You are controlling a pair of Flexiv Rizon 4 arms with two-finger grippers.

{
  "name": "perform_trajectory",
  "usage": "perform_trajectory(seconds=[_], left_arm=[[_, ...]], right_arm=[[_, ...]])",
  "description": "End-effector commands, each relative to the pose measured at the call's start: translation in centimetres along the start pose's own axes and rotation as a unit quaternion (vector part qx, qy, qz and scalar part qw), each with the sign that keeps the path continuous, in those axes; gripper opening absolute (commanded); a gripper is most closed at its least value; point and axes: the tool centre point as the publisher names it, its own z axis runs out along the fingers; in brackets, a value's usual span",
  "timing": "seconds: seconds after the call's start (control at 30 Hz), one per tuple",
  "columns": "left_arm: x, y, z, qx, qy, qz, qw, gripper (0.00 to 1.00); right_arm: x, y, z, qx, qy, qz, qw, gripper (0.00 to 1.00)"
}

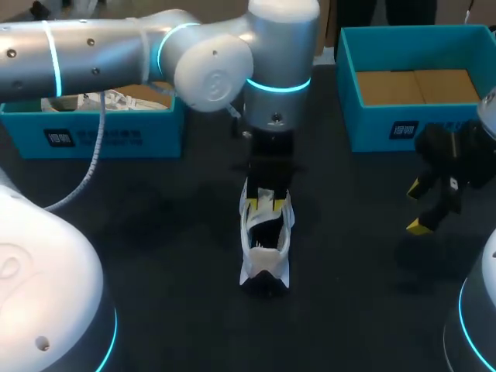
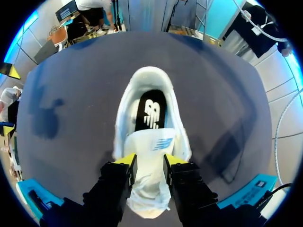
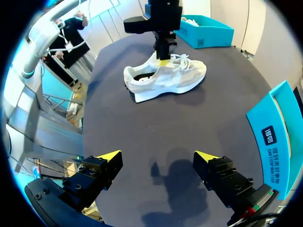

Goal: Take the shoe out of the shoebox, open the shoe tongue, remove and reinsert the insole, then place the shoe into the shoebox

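Left tool (image 2: 149, 163) clenched on shoe (image 2: 147, 78) tongue (image 2: 151, 142); right tool (image 3: 157, 156) released, apart.

Dark grey matte table (image 1: 155, 256), flat and broad, soft shadows pooled across its surface

A dark grey desk (image 1: 155, 232) spread across the whole view. Toward ten o'clock, near its far edge, a white sneaker (image 1: 116, 99) lay in a teal shoebox.

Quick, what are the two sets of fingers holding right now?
Left gripper: closed on the shoe tongue.
Right gripper: open, holding nothing.
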Motion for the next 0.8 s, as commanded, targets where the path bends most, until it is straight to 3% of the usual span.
perform_trajectory(seconds=[0.03, 0.33, 0.5, 0.63, 0.73, 0.8], left_arm=[[0.9, 0.0, -1.7, -0.001, -0.012, 0.002, 1.0, 0.37], [-0.7, -0.3, 1.5, 0.021, 0.022, 0.008, 0.999, 0.37], [0.6, -1.2, -0.9, 0.02, 0.002, 0.011, 1.0, 0.4], [2.1, -2.2, -3.8, 0.018, -0.008, -0.006, 1.0, 0.53], [2.9, -3.3, -5.5, 0.037, -0.012, -0.041, 0.998, 0.99], [2.9, -3.7, -6.3, 0.11, 0.02, -0.144, 0.983, 1.0]], right_arm=[[0.1, 0.0, 0.1, 0.001, -0.001, 0.0, 1.0, 1.0], [0.1, 0.0, 0.1, 0.001, -0.001, 0.0, 1.0, 1.0], [0.1, 0.0, 0.1, 0.001, -0.001, 0.0, 1.0, 1.0], [0.1, 0.0, 0.1, 0.001, -0.001, 0.0, 1.0, 1.0], [0.1, 0.0, 0.1, 0.001, -0.001, 0.0, 1.0, 1.0], [0.1, 0.0, 0.1, 0.001, -0.001, 0.0, 1.0, 1.0]])
